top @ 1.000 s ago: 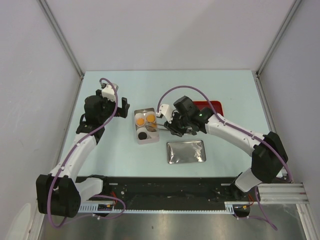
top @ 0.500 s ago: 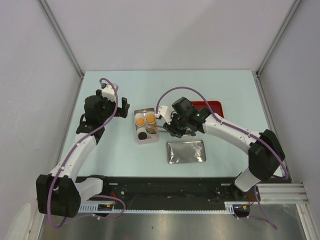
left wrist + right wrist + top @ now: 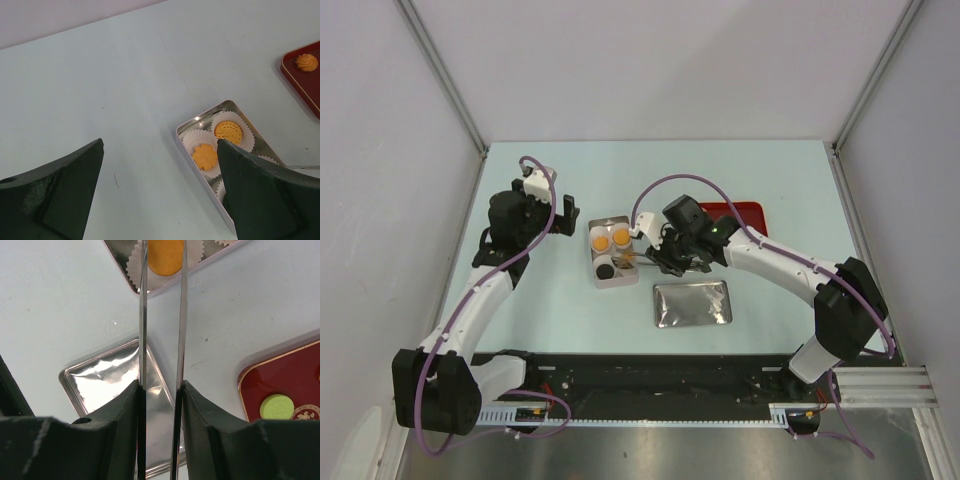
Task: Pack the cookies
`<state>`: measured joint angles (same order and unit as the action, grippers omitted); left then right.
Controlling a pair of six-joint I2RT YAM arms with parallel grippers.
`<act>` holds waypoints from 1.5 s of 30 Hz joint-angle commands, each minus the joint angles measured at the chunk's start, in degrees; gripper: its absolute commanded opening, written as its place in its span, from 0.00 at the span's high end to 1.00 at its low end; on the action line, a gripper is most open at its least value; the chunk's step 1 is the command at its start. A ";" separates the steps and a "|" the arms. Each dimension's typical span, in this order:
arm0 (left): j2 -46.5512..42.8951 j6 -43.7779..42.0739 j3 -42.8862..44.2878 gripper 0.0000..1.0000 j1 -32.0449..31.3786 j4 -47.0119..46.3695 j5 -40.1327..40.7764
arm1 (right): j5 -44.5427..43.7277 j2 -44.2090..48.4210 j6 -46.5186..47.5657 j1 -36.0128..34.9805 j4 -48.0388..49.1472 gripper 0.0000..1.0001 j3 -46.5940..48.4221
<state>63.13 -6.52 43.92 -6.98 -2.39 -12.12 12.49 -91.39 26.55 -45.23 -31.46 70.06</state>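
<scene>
**Q:** Where do we locate the cookies?

**A:** We find them in two places on the pale blue desk (image 3: 770, 170). The open rectangular silver tin (image 3: 200, 119) holds a dotted round orange cookie (image 3: 228, 132) and a flower-shaped orange cookie (image 3: 205, 156), each in a white fluted paper cup (image 3: 196, 140). A round black cookie (image 3: 605, 270) lies nearer the arms in the same tin. The red rectangular tray (image 3: 252, 385), apart from the tin, carries a swirled orange cookie (image 3: 306, 62) and a round green cookie (image 3: 276, 406).

**Q:** How do we read each gripper?

**A:** The right gripper (image 3: 163, 262) is narrow. Its long metal blades pinch a plain round orange cookie (image 3: 165, 254) over a paper cup at the tin's corner. The shiny silver tin lid (image 3: 112, 382) lies below the blades. The left gripper (image 3: 160, 192) is spread wide, holding nothing, over bare desk beside the tin.
</scene>
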 commanded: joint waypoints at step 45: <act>-0.03 -0.77 1.17 0.00 -0.31 -1.56 0.17 | -0.54 4.29 -0.53 -0.65 4.13 0.52 2.45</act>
<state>63.13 -6.52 43.92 -6.98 -2.39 -12.12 12.38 -91.15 26.52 -45.60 -30.65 70.06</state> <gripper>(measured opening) 0.996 0.489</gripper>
